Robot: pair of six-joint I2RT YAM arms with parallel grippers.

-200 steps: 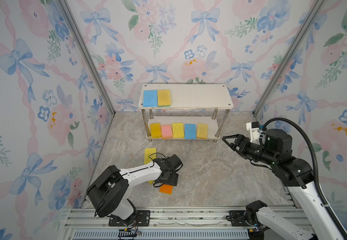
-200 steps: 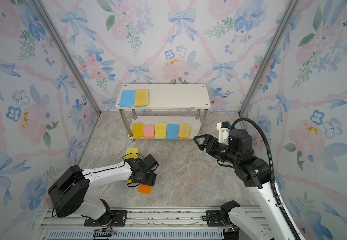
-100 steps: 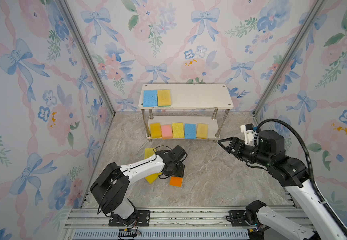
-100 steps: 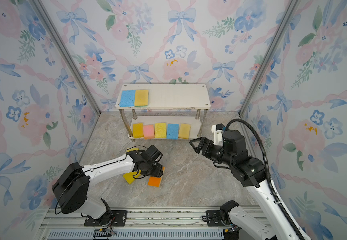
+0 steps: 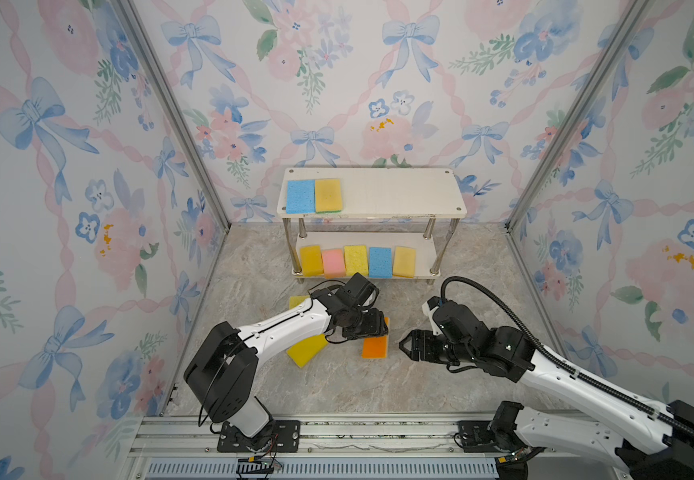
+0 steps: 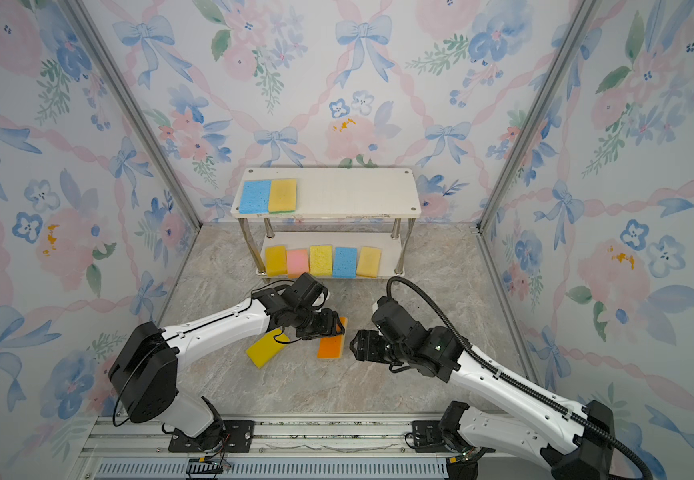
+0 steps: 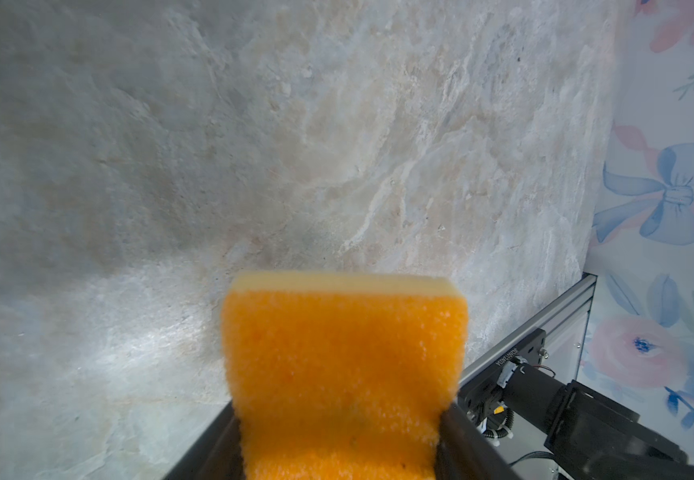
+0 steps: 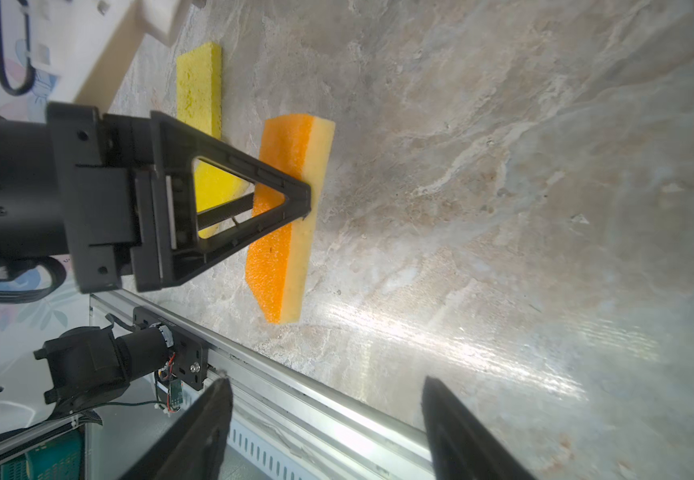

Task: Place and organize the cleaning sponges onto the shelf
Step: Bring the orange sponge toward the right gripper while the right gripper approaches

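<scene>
1. Both top views: flowered walls (image 5: 87, 208), marbled desk (image 5: 337, 386); orange sponge (image 5: 375, 348) lies before the shelf (image 5: 399, 193), long axis toward it.
2. Left wrist: left pincer (image 7: 339, 419) clamps its sides.
3. Right wrist: right pincer (image 8: 326, 382) gapes, empty.

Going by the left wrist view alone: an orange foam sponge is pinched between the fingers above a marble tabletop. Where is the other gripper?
Observer: The right gripper is open, just right of the orange foam sponge in a top view, not touching it.
Operator: Any sponges not shelved?
Observer: A yellow rectangular foam sponge lies on the marble tabletop under the left arm; a second yellow sponge is partly hidden behind it.
</scene>
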